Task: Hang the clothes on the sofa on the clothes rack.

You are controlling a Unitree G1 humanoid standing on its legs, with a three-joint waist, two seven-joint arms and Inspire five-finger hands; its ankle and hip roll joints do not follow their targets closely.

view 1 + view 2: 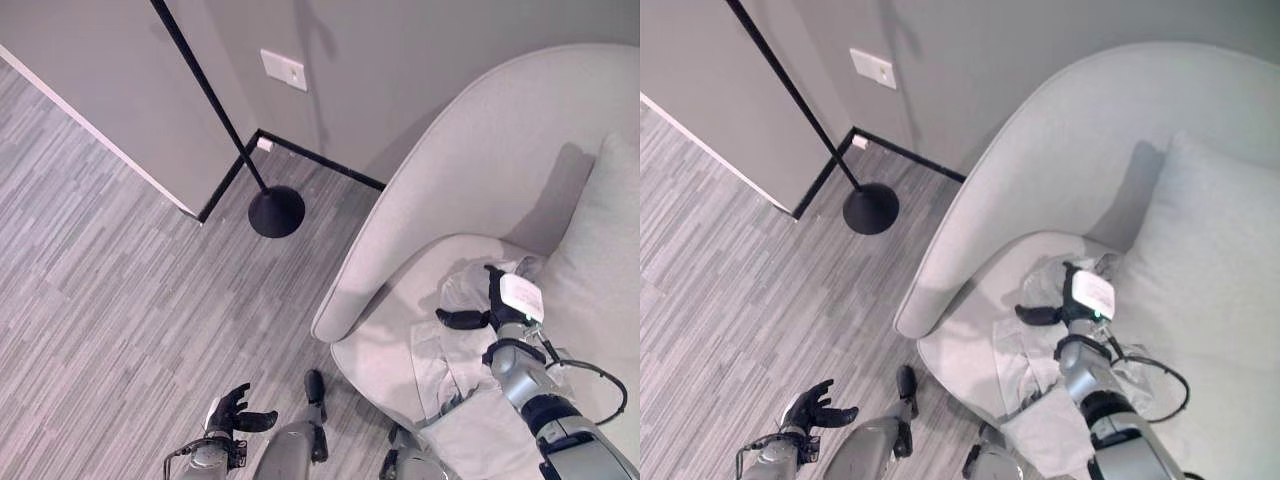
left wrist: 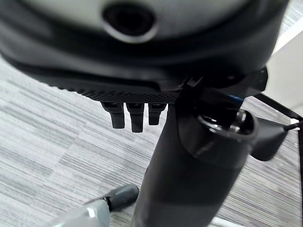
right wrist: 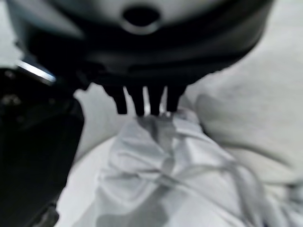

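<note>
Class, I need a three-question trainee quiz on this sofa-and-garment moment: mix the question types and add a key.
1. True or false: the right hand is over the pale garment on the sofa.
2. Multiple choice: where does the black rack base stand? A) on the sofa seat B) on the grey floor near the wall corner C) on the cushion
3. Fill in: the left hand, low over the floor, has its fingers ____ and holds nothing.

Key: 1 true; 2 B; 3 open. In the right wrist view the fingers point straight down at the garment, not curled round it.
</note>
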